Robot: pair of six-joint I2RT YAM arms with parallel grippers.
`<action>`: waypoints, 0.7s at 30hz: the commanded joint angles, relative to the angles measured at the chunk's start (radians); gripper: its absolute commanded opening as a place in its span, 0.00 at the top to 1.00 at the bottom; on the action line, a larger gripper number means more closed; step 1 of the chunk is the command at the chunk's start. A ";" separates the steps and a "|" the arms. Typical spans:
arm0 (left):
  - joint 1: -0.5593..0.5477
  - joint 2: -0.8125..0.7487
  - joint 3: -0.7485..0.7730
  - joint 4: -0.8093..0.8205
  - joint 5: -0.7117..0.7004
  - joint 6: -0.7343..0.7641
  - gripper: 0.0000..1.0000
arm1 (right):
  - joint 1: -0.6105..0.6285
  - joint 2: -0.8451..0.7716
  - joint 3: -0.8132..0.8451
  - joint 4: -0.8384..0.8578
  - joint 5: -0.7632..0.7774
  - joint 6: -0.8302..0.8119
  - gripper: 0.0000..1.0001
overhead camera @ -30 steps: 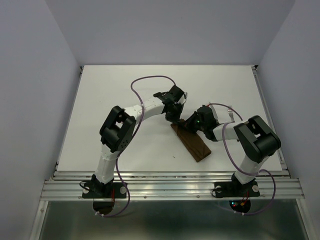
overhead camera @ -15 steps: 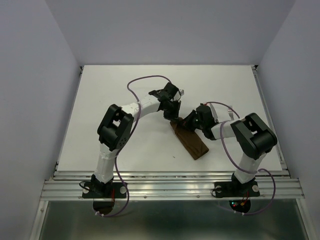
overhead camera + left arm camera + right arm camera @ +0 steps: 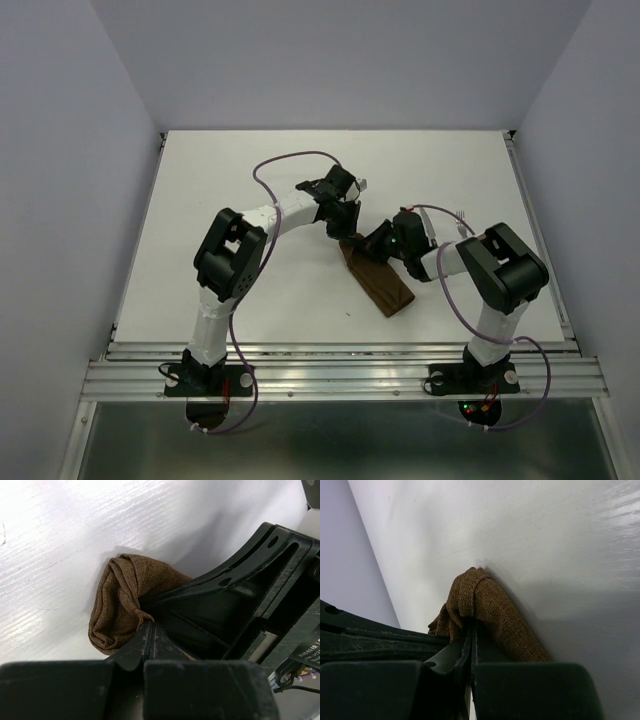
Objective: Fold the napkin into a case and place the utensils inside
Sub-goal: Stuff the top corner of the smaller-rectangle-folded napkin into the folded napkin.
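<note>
The dark brown napkin (image 3: 381, 283) lies folded in a narrow strip, running from the table's middle toward the near right. My left gripper (image 3: 346, 233) and right gripper (image 3: 366, 243) meet at its far end, each shut on a bunched corner of the cloth. The left wrist view shows the cloth (image 3: 120, 600) pinched at my left gripper's tips (image 3: 148, 625). The right wrist view shows it (image 3: 490, 610) pinched at my right gripper's tips (image 3: 471, 627). A silver fork's tines (image 3: 461, 216) peek out behind the right arm. The knife is partly hidden.
The white table (image 3: 240, 170) is walled on the left, right and back. A metal rail (image 3: 340, 350) runs along its near edge. Purple cables (image 3: 285, 160) loop above both arms.
Both grippers have shifted a little to the left, dragging the napkin strip's far end with them. The strip's near end has slid slightly left and away.
</note>
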State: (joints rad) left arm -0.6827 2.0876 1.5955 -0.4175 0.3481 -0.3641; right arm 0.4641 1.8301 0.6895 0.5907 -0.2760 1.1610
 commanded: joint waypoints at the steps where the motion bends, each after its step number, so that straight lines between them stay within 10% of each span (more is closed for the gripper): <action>1: -0.017 -0.078 -0.011 0.034 0.074 -0.012 1.00 | 0.005 -0.049 -0.025 0.183 0.034 0.037 0.99; 15: -0.005 -0.083 -0.020 0.009 0.045 0.013 1.00 | 0.005 0.087 -0.084 0.567 0.006 0.183 0.99; 21: -0.003 -0.072 -0.038 0.006 0.031 0.019 1.00 | 0.025 0.074 0.094 0.095 0.093 0.047 0.99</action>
State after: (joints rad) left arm -0.6720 2.0632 1.5772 -0.4084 0.3439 -0.3523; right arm 0.4656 1.9289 0.6243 0.9043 -0.2623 1.3056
